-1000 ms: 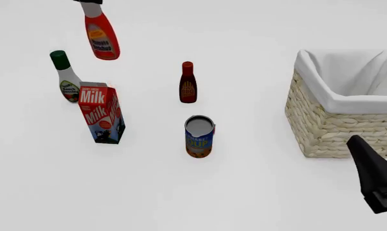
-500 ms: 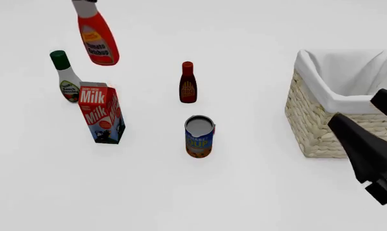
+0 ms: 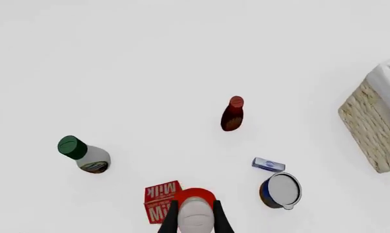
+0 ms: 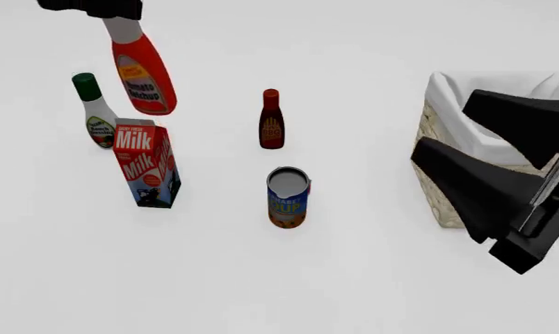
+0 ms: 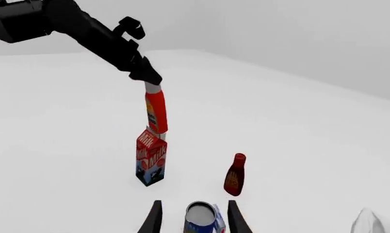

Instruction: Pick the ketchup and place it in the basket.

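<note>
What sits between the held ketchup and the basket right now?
In the front view, the dark sauce bottle and the soup can stand on the table between the ketchup and the basket; the right end effector also fronts the basket.

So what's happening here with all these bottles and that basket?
The left gripper holds the ketchup by its cap, up in the air above the milk carton. The basket sits far to the right, with nothing visible in it. The right gripper is open and empty in front of the basket. A ranch bottle, a dark sauce bottle and a can stand on the table.
</note>
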Motion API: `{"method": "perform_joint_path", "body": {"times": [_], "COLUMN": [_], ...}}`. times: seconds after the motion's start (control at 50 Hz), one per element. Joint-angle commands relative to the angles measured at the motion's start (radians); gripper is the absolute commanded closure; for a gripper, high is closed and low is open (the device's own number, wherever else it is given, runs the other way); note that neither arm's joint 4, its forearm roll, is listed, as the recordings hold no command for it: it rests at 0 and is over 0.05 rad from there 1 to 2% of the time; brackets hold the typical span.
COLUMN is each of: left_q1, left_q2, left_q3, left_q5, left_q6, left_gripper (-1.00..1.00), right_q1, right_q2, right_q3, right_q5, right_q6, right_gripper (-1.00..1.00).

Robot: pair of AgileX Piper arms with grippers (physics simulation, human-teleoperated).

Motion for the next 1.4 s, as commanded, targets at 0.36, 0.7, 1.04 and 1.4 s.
{"method": "perform_joint_path", "body": {"times": [0.36,0.7,1.04,1.4], "left_q1": [-0.082,-0.122,-0.129,-0.153], "left_q2": [-0.091,-0.132,-0.185,-0.230], "left_q3": [0.098,0.128,0.190,0.239], "left_q5": [0.001,0.018,0.023,0.032], "left_q6": [-0.018,-0.030,-0.040,-0.063], "left_gripper": [1.00,1.00,1.00,1.00], "right_q1": [0.203,0.236,0.265,0.260], "right_q2": [0.213,0.295,0.350,0.417], "right_q3": [-0.121,-0.176,-0.220,-0.252], "right_q5": [-0.060,-0.087,-0.105,-0.142], "right_q6": [0.024,-0.012,-0.051,-0.068], "right_gripper": [-1.00,-1.00,-1.00,-1.00]}}
